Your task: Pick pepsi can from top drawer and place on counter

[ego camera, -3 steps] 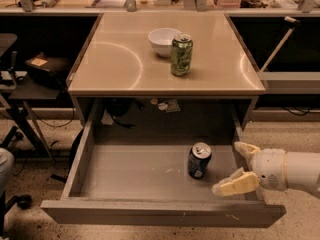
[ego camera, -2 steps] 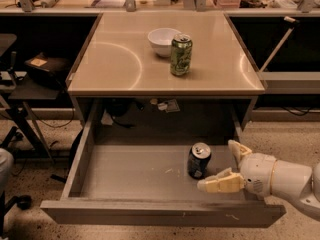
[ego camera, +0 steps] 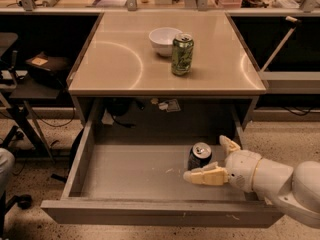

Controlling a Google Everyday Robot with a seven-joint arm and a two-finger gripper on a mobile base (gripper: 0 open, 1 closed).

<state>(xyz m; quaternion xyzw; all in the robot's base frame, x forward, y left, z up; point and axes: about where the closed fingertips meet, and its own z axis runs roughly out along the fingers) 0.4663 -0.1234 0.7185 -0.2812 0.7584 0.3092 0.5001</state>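
The pepsi can (ego camera: pixel 200 155) stands upright on the floor of the open drawer (ego camera: pixel 130 171), near the right side. My gripper (ego camera: pixel 205 159) is down in the drawer and reaches in from the right. Its fingers (ego camera: pixel 207 176) are open: one sits in front of the can, the other behind it to the right, and the can is about between them. I can't tell if either one touches it.

What could go wrong? If I close with the can only partly in, the fingers may pinch its edge, and it could pop out or tip over. If I push in more, the front finger could knock it along the floor. On the lift, the arm could bump the edge of the counter (ego camera: pixel 165 86) above. The bowl (ego camera: pixel 164 39) sits near the middle of the counter and the green can nearer the front — so the left side looks like the safe spot to put it
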